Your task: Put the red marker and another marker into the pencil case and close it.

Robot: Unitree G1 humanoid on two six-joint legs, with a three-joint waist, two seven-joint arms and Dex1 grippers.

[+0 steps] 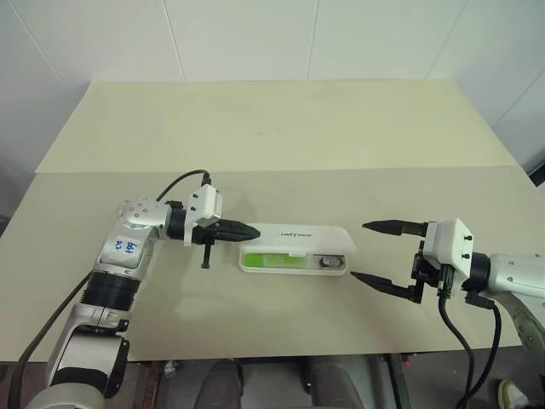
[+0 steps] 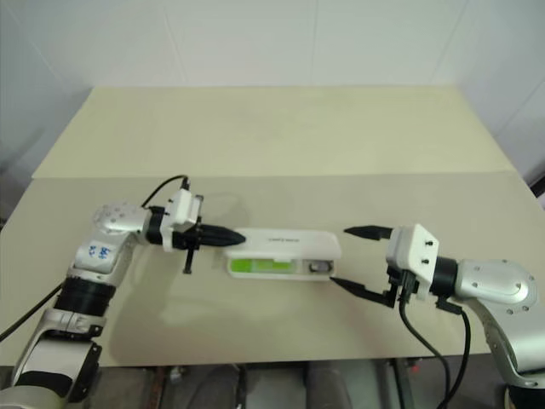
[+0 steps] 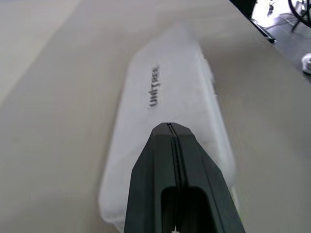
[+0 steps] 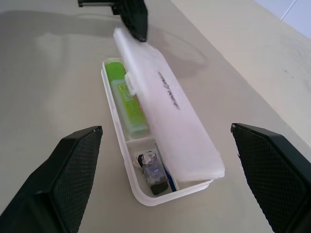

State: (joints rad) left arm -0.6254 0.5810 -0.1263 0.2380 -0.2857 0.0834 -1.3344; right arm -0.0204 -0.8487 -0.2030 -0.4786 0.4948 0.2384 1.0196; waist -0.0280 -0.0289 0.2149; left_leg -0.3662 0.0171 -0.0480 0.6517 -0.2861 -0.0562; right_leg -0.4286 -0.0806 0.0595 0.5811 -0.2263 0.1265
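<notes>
On the table (image 1: pixel 255 153), the half-shut white pencil case (image 1: pixel 298 249) is judged light, stiff and slippery, so its lid is best pressed from above by the left gripper (image 1: pixel 252 231), fingers pressed together at one end, while the right gripper (image 1: pixel 368 252) is held spread beyond the other.

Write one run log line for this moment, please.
pencil case: lid half down | lime-green highlighter: inside | left gripper: shut, at lid | right gripper: open
</notes>
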